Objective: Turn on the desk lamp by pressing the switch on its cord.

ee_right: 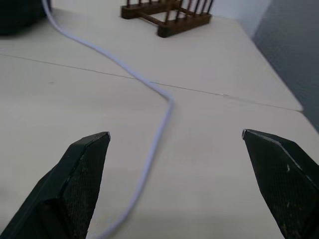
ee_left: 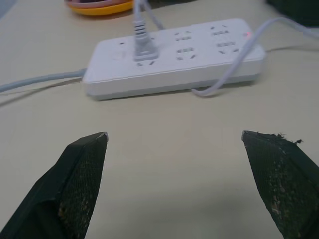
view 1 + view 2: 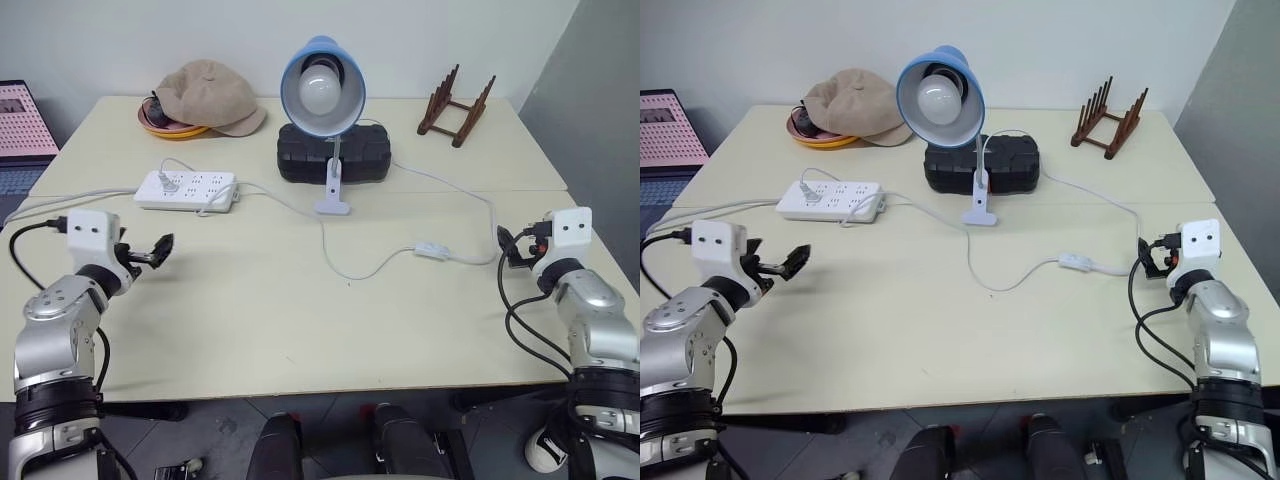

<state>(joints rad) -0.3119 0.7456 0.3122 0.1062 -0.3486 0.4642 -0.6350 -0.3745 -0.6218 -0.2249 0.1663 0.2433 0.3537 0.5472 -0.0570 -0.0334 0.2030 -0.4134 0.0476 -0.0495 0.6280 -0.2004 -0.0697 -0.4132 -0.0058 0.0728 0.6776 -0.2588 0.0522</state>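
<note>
The robot's right hand (image 3: 513,248), open and empty, probably best placed to press the small white oblong switch (image 3: 431,250); left hand (image 3: 152,253) was open too.

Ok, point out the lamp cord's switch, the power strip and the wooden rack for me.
switch (image 3: 431,250), left eye view, middle of its white oblong body.
power strip (image 3: 186,189), left eye view, centre of its top face.
wooden rack (image 3: 456,105), left eye view, among its upright slats.
</note>
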